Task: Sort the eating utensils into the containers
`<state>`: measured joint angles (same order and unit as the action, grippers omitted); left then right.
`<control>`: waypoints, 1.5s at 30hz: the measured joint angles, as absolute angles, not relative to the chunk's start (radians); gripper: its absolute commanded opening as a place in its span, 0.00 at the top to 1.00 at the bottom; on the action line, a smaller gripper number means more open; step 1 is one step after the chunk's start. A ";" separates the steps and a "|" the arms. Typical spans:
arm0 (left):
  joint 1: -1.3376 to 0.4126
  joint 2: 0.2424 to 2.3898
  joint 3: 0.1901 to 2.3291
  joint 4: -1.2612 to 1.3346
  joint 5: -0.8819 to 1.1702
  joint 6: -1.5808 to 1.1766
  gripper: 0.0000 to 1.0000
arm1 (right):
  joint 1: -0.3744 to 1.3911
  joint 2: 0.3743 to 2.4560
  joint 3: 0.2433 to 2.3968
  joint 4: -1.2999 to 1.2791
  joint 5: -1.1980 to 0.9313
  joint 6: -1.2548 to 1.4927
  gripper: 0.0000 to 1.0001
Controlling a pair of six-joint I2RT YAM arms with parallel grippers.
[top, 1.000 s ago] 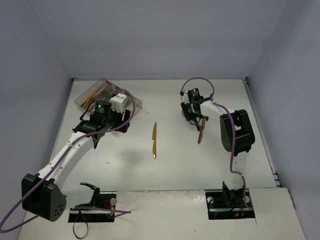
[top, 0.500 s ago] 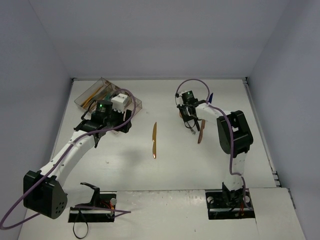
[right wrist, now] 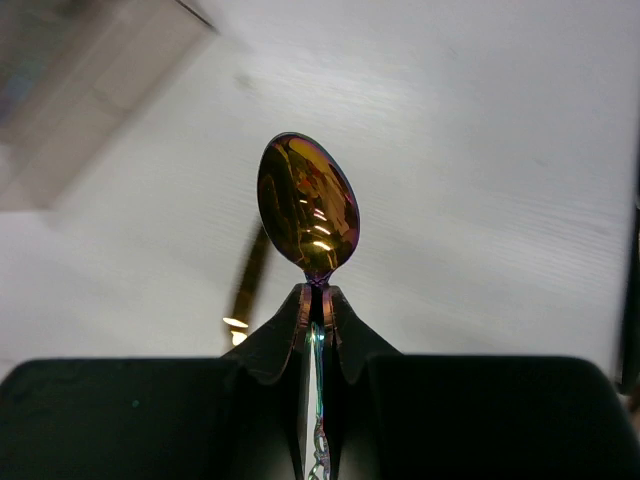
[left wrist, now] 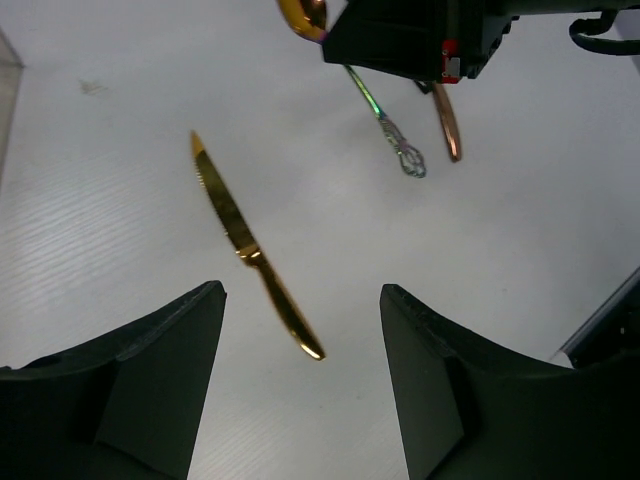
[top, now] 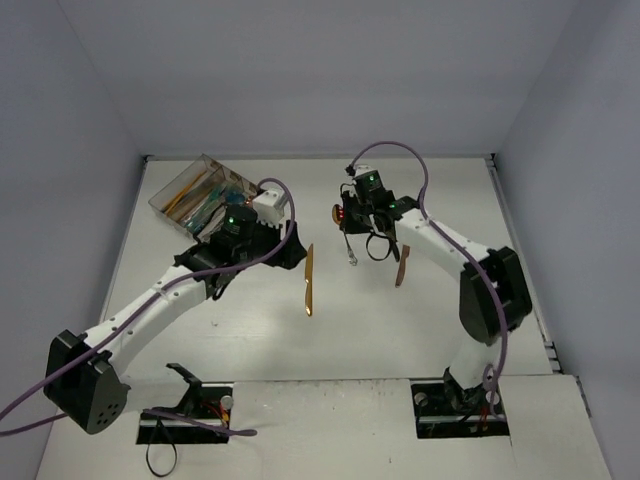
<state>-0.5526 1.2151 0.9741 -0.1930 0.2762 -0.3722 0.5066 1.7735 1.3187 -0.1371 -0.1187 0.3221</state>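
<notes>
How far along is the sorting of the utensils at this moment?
Done: several utensils already lie in the clear tray. In hand: the right gripper is shut on an iridescent spoon, held above the table. Left: a gold knife and a copper utensil lie on the table; the left gripper hangs open and empty over the knife.

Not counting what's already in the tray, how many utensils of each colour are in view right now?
Gold: 1, the gold knife, lying loose.
Copper: 1, the copper utensil, lying loose.
Iridescent: 1, the iridescent spoon, clamped in the right gripper.
Total: 3.
Those in the tray overlap too much to count.
</notes>
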 measured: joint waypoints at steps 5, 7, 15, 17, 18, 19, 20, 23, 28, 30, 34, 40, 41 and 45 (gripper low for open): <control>-0.640 1.296 1.026 -0.140 0.257 -0.432 0.40 | 0.578 1.561 1.227 0.001 -0.120 0.501 1.00; -0.664 1.335 1.047 -0.124 0.246 -0.449 0.40 | 0.598 1.505 1.182 0.046 -0.112 0.560 1.00; -0.723 1.394 1.068 -0.062 0.216 -0.487 0.40 | 0.658 1.443 1.066 0.136 -0.081 0.683 1.00; -0.729 1.397 1.070 -0.060 0.212 -0.490 0.40 | 0.663 1.437 1.056 0.151 -0.072 0.696 1.00; -0.732 1.401 1.073 -0.056 0.211 -0.493 0.42 | 0.663 1.432 1.052 0.158 -0.068 0.703 1.00; -0.734 1.406 1.076 -0.053 0.209 -0.496 0.45 | 0.663 1.426 1.049 0.165 -0.064 0.708 1.00; -0.736 1.411 1.079 -0.051 0.208 -0.499 0.48 | 0.662 1.420 1.046 0.172 -0.060 0.712 1.00; -0.740 1.430 1.080 -0.047 0.197 -0.511 0.68 | 0.663 1.399 1.036 0.187 -0.056 0.725 1.00; -0.745 1.447 1.080 -0.053 0.176 -0.534 1.00 | 0.664 1.382 1.022 0.213 -0.054 0.737 1.00; -0.746 1.446 1.080 -0.056 0.162 -0.535 1.00 | 0.664 1.381 1.019 0.219 -0.050 0.736 0.99; -0.746 1.445 1.081 -0.078 0.145 -0.529 1.00 | 0.667 1.380 1.007 0.228 -0.049 0.736 0.67; -0.735 1.444 1.104 -0.168 0.087 -0.449 1.00 | 0.669 1.371 0.986 0.227 -0.043 0.728 0.51; -0.724 1.443 1.113 -0.190 0.078 -0.426 1.00 | 0.668 1.365 0.981 0.228 -0.041 0.725 0.50; -0.648 1.437 1.139 -0.260 0.051 -0.327 1.00 | 0.655 1.318 0.953 0.224 -0.029 0.700 0.50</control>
